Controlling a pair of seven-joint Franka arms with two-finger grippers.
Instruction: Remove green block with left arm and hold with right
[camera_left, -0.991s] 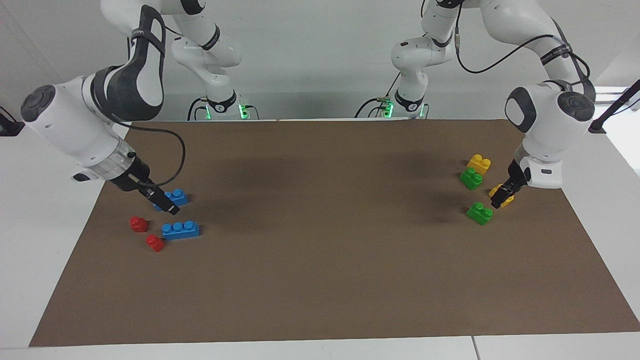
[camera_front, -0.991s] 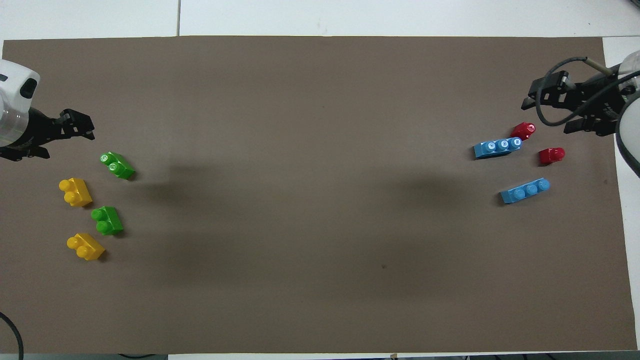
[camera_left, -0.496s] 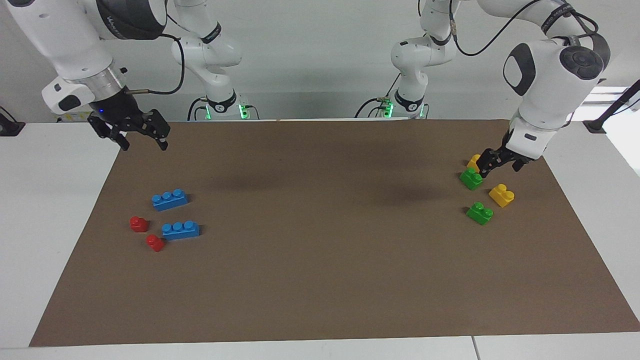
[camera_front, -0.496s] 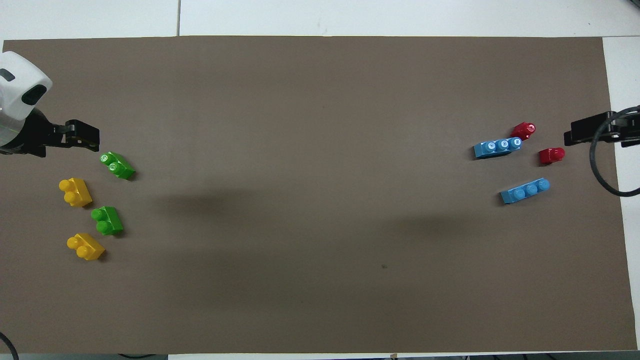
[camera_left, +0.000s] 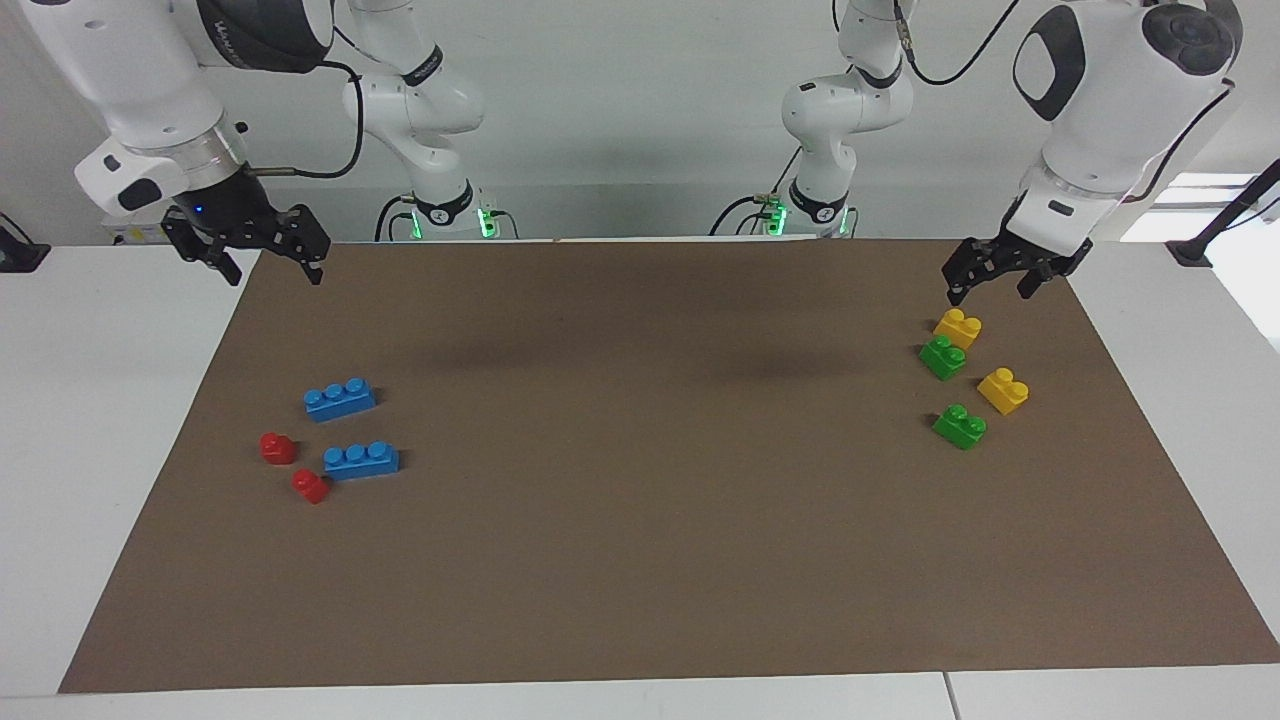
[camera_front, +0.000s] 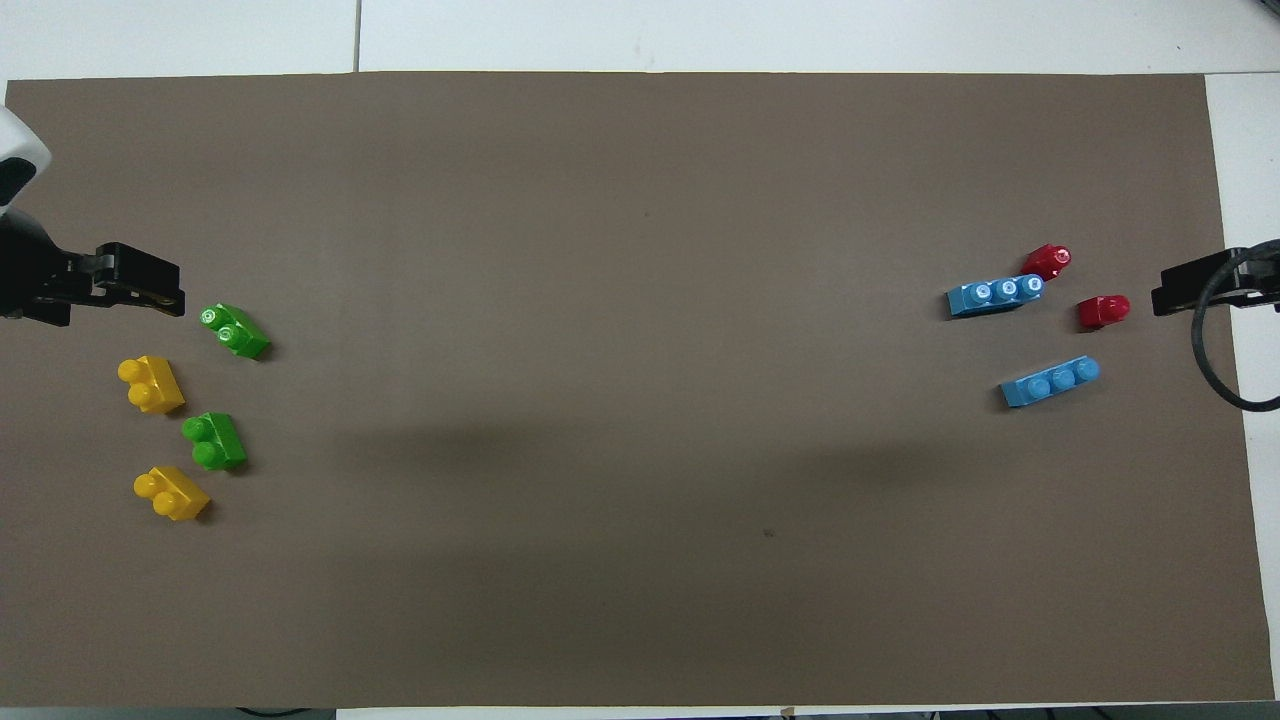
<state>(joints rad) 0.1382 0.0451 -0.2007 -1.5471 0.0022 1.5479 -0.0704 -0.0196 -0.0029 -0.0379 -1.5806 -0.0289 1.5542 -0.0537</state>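
White counter (camera_left: 100, 420), brown mat (camera_left: 640, 560) across it. Left arm's end of mat: two green blocks (camera_left: 942, 357) (camera_left: 959, 426), two yellow bricks (camera_left: 957, 327) (camera_left: 1003, 390), all lying loose. Right arm's end: two blue bricks (camera_left: 340, 399) (camera_left: 361, 460), two red pieces (camera_left: 277, 447) (camera_left: 310, 485). Left gripper (camera_left: 1000, 272): raised over its own end of the mat, fingers spread wide, empty. Right gripper (camera_left: 262, 255): raised over its own end of the mat, fingers spread wide, empty.
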